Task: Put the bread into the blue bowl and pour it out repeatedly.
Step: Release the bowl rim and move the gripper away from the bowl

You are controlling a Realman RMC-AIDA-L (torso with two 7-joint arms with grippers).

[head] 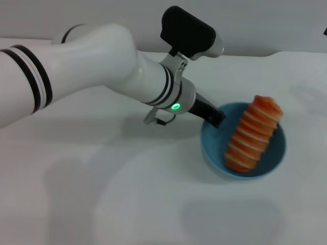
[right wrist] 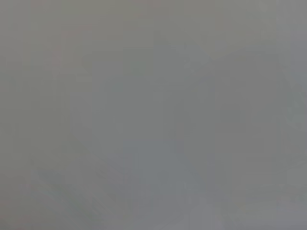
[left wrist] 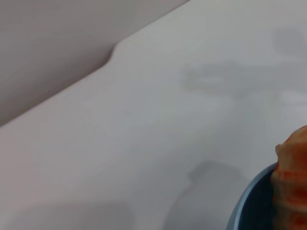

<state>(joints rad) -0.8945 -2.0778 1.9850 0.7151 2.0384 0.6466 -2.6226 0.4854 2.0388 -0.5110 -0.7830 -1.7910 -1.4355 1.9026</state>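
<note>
Ridged orange-brown bread (head: 254, 133) propped inside round light-blue bowl (head: 212, 153) held above white bench (head: 127, 204).
Left end effector (head: 217, 117) pinching bowl's far-left rim, left of bread; right end effector unseen.

Ridged orange bread (head: 254, 133) leans inside blue bowl (head: 210, 148).

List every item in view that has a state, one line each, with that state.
bread: inside the bowl, leaning on end, its top end poking above the far rim.
blue bowl: upright, held above the table, holding the bread.
left claw: at the bowl's left rim, gripping it.
table: white, beneath the lifted bowl.
right claw: not in view.
</note>
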